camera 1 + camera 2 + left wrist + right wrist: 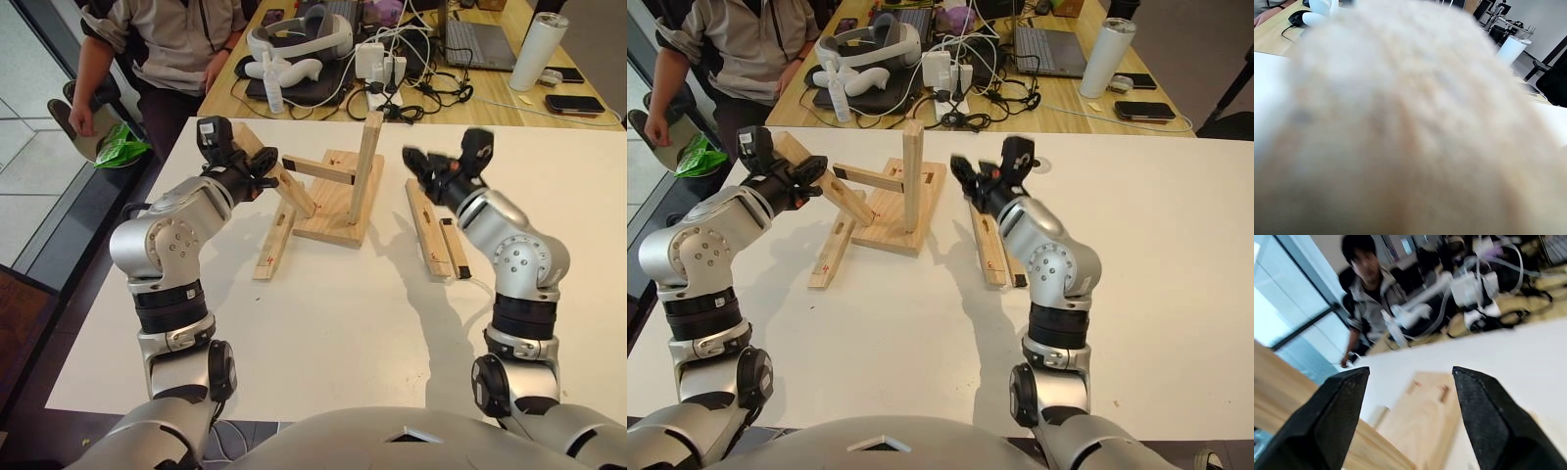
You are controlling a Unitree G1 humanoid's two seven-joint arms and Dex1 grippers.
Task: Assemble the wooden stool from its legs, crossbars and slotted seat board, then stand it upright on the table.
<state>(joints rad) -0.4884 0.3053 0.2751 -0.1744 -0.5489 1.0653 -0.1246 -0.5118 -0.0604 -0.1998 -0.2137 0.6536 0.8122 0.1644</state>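
Note:
The slotted seat board [328, 211] lies flat on the white table. One leg [367, 157] stands upright in it, and a crossbar [315, 168] sticks out from that leg toward my left. My left gripper [257, 168] is shut on a second leg [294, 191], held slanted with its lower end by the board's left edge. This leg [1410, 127] is a close blur in the left wrist view. A third leg [274, 243] lies on the table. My right gripper [424, 164] hovers open right of the upright leg. Its fingers [1488, 411] frame the board [1425, 411].
A leg [427, 227] and a thin crossbar [457, 248] lie side by side under my right gripper. Behind the white table [323, 333] stands a desk with a headset [299, 34], cables, a spray bottle [271, 83] and a tumbler [537, 49]. A person sits at the back left.

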